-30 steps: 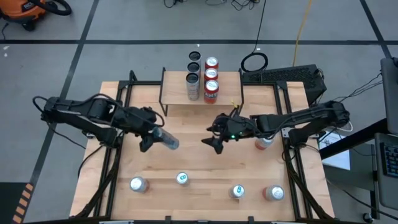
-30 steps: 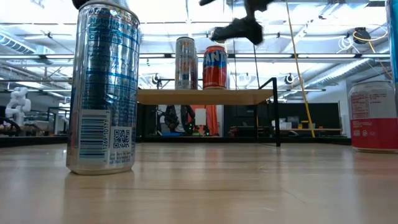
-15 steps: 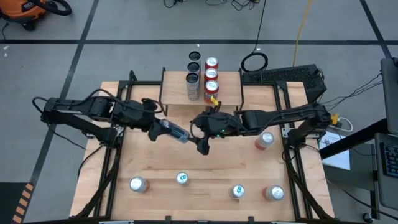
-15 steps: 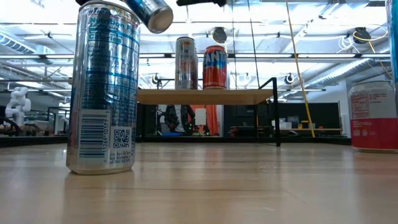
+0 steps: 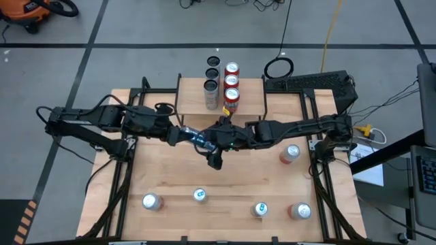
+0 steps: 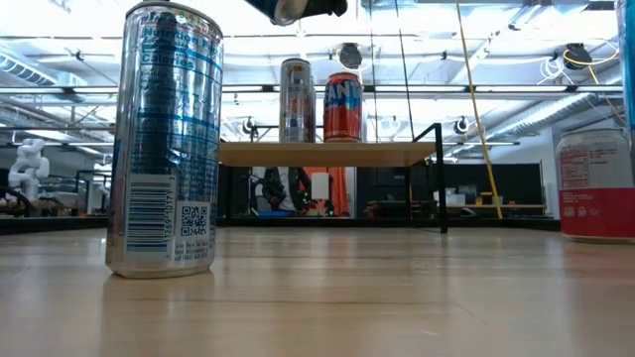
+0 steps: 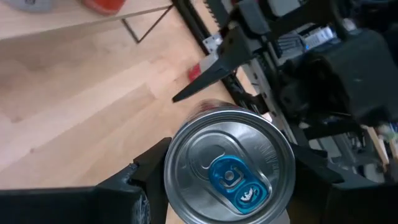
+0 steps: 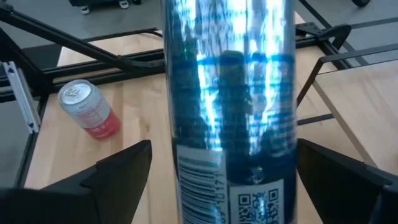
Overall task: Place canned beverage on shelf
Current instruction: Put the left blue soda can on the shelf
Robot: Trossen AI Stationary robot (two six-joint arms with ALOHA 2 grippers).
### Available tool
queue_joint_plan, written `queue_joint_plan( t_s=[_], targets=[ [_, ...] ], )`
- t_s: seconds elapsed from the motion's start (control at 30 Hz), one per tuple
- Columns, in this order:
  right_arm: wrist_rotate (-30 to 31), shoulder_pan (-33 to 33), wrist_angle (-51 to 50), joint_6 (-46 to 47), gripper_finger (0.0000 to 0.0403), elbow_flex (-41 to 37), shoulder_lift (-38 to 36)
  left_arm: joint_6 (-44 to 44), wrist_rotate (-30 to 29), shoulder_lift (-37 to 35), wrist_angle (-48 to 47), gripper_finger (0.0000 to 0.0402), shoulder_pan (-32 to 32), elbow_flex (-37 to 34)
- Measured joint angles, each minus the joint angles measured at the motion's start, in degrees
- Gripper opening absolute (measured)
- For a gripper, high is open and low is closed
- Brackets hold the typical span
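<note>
A slim blue-and-silver can (image 5: 198, 140) hangs over the middle of the table, with my left gripper (image 5: 181, 135) shut on it. Its tab end (image 7: 231, 180) faces the left wrist. My right gripper (image 5: 215, 151) is open at the can's other end. Its fingers (image 8: 118, 175) stand on either side of the can's body (image 8: 229, 93), with a gap on each side. The shelf (image 5: 192, 96) stands at the far middle on thin black legs and carries several cans (image 5: 231, 83). In the low view only the held can's end (image 6: 290, 9) shows, at the top. My left gripper pinches the can's side walls just below the tab end (image 7: 175, 186) between its two fingers (image 7: 147, 182). The fingers come about level from the table's left. The can sticks out past them toward the table's right, lying nearly level, clear of the table.
Several cans stand along the table's near edge (image 5: 150, 201) (image 5: 199, 196) (image 5: 260, 209) (image 5: 300, 211). Another can (image 5: 291, 154) stands on the right under my right arm. A tall can (image 6: 164, 139) fills the low view's left side.
My right gripper has gone toward the table's left and up, until its fingers stand around the held can's far end. My left gripper has rolled and swung the can from slanting toward the near edge to pointing at the table's right, a little higher.
</note>
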Motion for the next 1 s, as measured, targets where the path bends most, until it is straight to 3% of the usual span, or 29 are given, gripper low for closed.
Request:
queue_joint_plan(
  t_s=[0.4,0.7,0.87,1.0],
  targets=[
    [-0.47,-0.04,0.18,-0.51,0.0290,0.02,0.32,-6.38,1.19,3.70,0.39,0.0224,-0.02,0.00],
    [-6.04,-0.08,-0.70,0.55,0.0224,0.02,0.28,-6.44,2.90,5.23,3.85,0.0224,-0.08,-0.02],
    [-6.04,0.10,-0.72,2.19,0.0209,0.02,0.26,-6.25,3.00,5.23,4.02,0.0228,-0.14,-0.04],
    [-5.90,0.30,-0.61,2.63,0.0212,0.02,0.26,-2.55,3.12,5.23,4.33,0.0261,-0.81,-0.04]
  ],
)
